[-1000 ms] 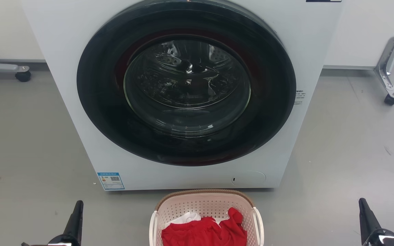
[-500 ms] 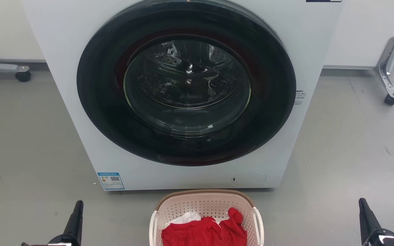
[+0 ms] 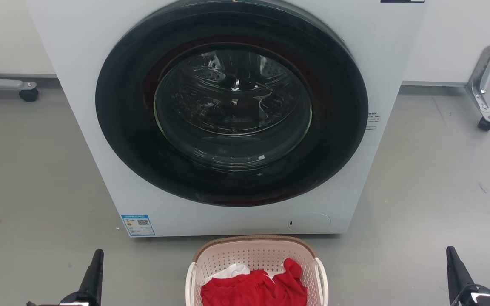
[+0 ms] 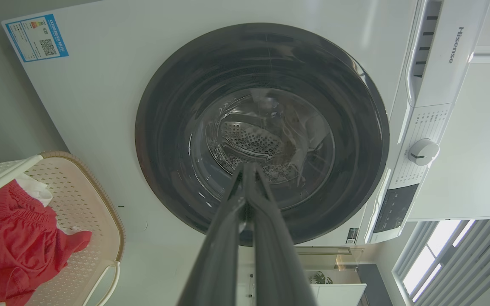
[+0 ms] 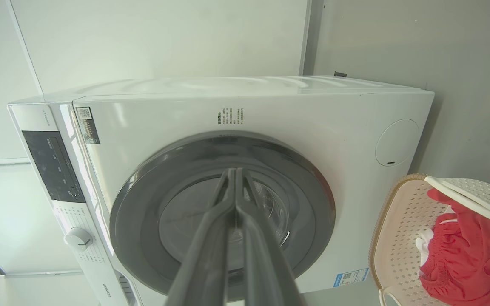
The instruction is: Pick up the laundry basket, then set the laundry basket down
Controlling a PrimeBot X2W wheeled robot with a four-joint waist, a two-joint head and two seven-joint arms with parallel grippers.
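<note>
While each end effector — left (image 4: pixel 247 166), right (image 5: pixel 233 171) — is pinched closed, the laundry basket (image 3: pixel 253 255) fronts the washer (image 3: pixel 381 63).

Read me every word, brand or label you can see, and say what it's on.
"Hisense": on the drawer front of the washer.
Blue sticker with a QR code, low on the washer's front: too small to read.
Small print beside the door: too small to read.
Control panel markings: too small to read.

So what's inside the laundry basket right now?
Inside the laundry basket lies a crumpled red garment, with a bit of white cloth peeking out beside it. The clothes cover the basket's floor, so anything beneath them cannot be seen.
</note>
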